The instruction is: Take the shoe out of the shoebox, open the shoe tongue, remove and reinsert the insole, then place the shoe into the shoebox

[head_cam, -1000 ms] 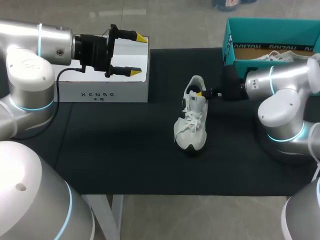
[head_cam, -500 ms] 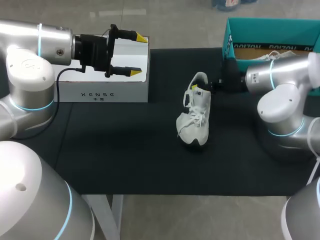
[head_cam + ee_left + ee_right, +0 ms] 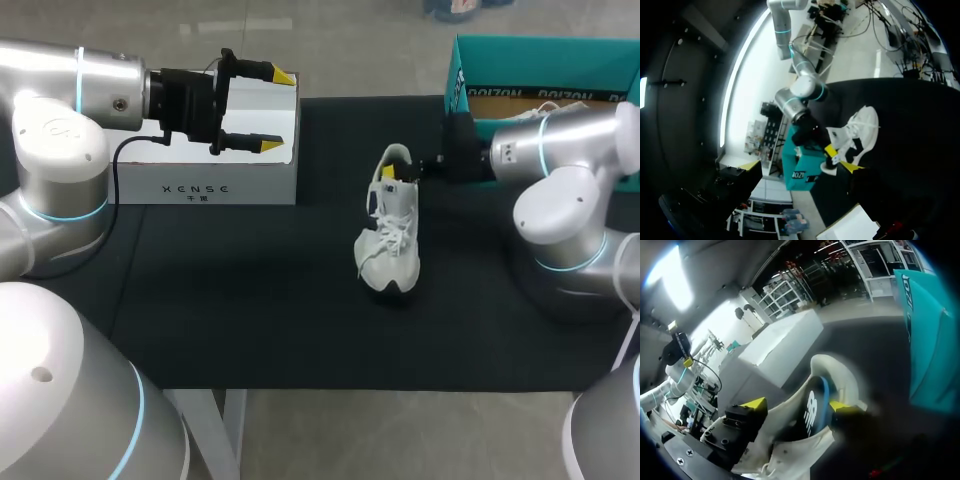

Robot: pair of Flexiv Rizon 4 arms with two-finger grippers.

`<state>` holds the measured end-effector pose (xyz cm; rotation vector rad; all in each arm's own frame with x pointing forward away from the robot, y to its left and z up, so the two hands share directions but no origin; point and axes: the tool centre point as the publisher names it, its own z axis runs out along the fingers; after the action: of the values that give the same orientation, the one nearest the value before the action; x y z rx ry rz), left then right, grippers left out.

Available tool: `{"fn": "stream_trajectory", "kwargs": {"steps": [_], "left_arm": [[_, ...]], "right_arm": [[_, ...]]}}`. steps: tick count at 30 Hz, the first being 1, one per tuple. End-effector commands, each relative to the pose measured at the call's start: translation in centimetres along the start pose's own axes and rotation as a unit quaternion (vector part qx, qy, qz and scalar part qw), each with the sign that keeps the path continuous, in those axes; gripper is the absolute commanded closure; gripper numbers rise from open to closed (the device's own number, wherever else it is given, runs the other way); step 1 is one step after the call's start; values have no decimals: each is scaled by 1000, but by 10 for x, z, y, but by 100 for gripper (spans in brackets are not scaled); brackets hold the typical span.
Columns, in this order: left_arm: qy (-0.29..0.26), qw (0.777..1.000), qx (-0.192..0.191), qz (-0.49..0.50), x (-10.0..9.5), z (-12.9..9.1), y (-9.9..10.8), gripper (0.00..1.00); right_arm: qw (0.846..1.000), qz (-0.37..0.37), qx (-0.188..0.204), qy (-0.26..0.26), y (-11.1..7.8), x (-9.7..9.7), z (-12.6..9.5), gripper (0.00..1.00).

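The white shoe (image 3: 390, 238) is out of the teal shoebox (image 3: 540, 58) and stands upright on its sole on the black table cover (image 3: 250, 300), near the box's open side and toward the table's middle. Its long axis runs heel to toe, with the heel end close to the shoebox's near corner and the toe pointing away from the box toward the robot. The right gripper (image 3: 798, 405) reaches out from the shoebox side and appears clamped across the padded heel collar, one yellow tip against each side of the opening. That grip puts the right arm much nearer the work. The left gripper (image 3: 276, 110) hangs well away from the shoebox over a plain white box (image 3: 215, 180), its fingers apart with nothing between them. The shoe's upper looks soft and mesh-like, with loose white laces over the tongue. The dark insole (image 3: 812, 390) lies flat inside (a thin blue edge shows). Opening the tongue probably needs the left arm to come across.
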<state>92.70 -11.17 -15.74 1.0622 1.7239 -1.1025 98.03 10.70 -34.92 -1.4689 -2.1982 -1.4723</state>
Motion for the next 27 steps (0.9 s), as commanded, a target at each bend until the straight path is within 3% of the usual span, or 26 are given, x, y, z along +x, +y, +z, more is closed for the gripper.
{"fn": "stream_trajectory", "kwargs": {"steps": [1, 12, 13, 20, 21, 22, 23, 24, 27], "left_arm": [[2, 1000, -1, 0, -1, -1, -1, 0], [2, 1000, -1, 0, -1, -1, -1, 0], [2, 1000, -1, 0, -1, -1, -1, 0], [2, 1000, -1, 0, -1, -1, -1, 0], [2, 1000, -1, 0, -1, -1, -1, 0], [2, 1000, -1, 0, -1, -1, -1, 0], [2, 1000, -1, 0, -1, -1, -1, 0], [2, 1000, -1, 0, -1, -1, -1, 0], [2, 1000, -1, 0, -1, -1, -1, 0]], "right_arm": [[1000, 4, 3, -4, -7, 1, 6, 100], [1000, 12, 17, 2, -18, 4, 10, 100], [1000, 12, 17, 2, -17, 4, 10, 79], [1000, 8, 12, -2, -12, 2, 6, 56], [1000, 8, 12, -2, -12, 2, 5, 57], [1000, 7, 12, -3, -12, 2, 5, 71], [1000, 6, 12, -3, -12, 2, 6, 92], [1000, 6, 12, -3, -12, 2, 6, 100], [1000, 7, 13, -3, -13, 2, 7, 100]]}}
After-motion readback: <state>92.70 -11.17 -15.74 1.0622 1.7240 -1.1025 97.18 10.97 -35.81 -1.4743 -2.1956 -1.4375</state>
